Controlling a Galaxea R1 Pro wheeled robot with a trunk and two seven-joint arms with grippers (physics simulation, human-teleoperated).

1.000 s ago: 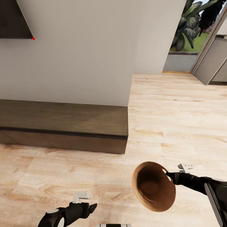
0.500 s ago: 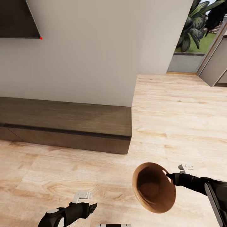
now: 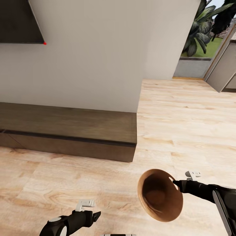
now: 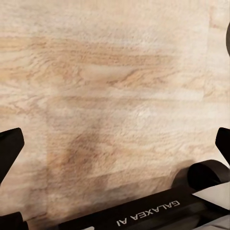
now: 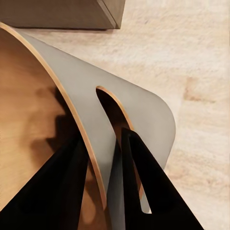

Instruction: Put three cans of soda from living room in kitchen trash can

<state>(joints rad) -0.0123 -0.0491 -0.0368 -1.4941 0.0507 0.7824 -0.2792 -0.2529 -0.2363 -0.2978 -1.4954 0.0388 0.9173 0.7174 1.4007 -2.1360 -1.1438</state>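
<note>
Bin (image 3: 160, 195) hangs tilted at five o'clock, its rim pinched by my right claw (image 3: 176, 182), left claw (image 3: 95, 216) wide and empty at seven, so I'd drive slowly, skirting the low cabinet (image 3: 68, 131).

Copper-brown tash can (image 3: 160, 196), pale wood-grain floor (image 3: 183, 121), dk brown bench (image 3: 65, 131).

Right gripper (image 3: 175, 182) fingers (image 5: 143, 182) pinch a rim; left gripper (image 3: 95, 216) hangs low, fingers spread.
</note>
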